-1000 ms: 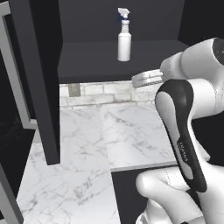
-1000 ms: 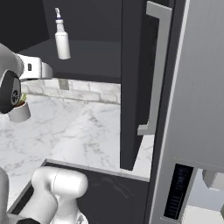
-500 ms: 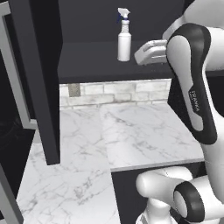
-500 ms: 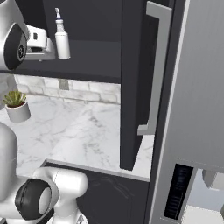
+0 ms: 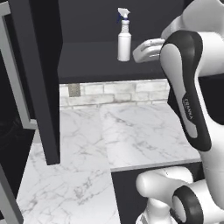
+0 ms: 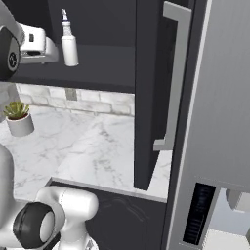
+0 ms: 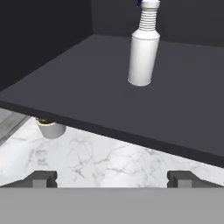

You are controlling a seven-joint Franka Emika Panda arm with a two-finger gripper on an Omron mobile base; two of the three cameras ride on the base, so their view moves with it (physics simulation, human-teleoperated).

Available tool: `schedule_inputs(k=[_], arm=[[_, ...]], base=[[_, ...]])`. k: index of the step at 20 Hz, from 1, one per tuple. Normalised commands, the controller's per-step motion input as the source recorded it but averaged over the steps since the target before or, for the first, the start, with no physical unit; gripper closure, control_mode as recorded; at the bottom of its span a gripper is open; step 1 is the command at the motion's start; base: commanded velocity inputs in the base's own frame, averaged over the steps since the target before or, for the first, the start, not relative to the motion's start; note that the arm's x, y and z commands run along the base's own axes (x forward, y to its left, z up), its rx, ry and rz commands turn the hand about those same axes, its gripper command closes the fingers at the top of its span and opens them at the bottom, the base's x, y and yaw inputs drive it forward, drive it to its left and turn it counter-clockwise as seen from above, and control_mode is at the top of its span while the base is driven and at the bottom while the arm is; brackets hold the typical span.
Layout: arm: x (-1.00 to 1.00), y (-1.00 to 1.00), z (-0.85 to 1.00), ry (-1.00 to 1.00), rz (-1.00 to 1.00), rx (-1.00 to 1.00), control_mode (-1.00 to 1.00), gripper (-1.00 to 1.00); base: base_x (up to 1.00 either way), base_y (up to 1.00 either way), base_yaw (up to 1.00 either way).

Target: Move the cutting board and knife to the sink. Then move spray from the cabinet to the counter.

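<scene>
- Gripper (image 7: 112, 177): jaws spread as wide as they go, nothing between them. In the hand view the two dark fingertips (image 7: 41, 178) rise far apart at the bottom, with bare marble behind the gap.
- The hand (image 5: 148, 50) is raised to shelf height, at the front edge of the cabinet opening. It is still short of the spray, not touching it (a clear gap shows in the left base view).
- Counter (image 5: 131, 135): white marble with grey veining, directly below the hand. Black base cabinets sit under it.
- A small potted plant (image 6: 18, 117) in a white pot stands on the counter near the brick backsplash (image 5: 118, 91). In the hand view its pot (image 7: 51, 128) peeks out from under the shelf edge.
- Cabinet (image 5: 87, 61): matte black, door (image 5: 37, 78) swung open toward the onlooker in the left base view. The flat dark shelf is bare apart from the bottle.
- Spray (image 5: 124, 37): upright on the cabinet shelf, set back from the front edge. White cylindrical body, white trigger head, dark blue nozzle piece (the head is cut off at the top of the hand view (image 7: 143, 48)).
- In the right base view, a second dark door with a long grey handle (image 6: 172, 73) hangs open, and beside it stands the steel fridge (image 6: 219, 97).
</scene>
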Motion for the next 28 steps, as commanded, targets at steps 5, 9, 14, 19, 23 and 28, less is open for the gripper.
schedule_inputs(k=[5,9,14,19,23,28], arm=[[0.0,0.0,0.0,-0.53,-0.05,0.01,-1.0,-1.0],[0.0,0.0,0.0,-0.3,-0.08,0.03,-1.0,-1.0],[0.1,0.0,0.08,0.0,-0.1,0.04,-1.0,-1.0],[0.05,-0.12,0.24,0.04,-0.15,0.22,-1.0,-1.0],[0.21,0.0,0.05,0.1,-0.02,0.03,-1.0,-1.0],[0.42,0.0,0.0,0.12,0.0,0.0,-1.0,-1.0]], base=[[0.0,0.0,0.0],[0.0,0.0,0.0],[0.0,0.0,0.0],[0.0,0.0,0.0],[0.0,0.0,0.0],[0.0,0.0,0.0]])
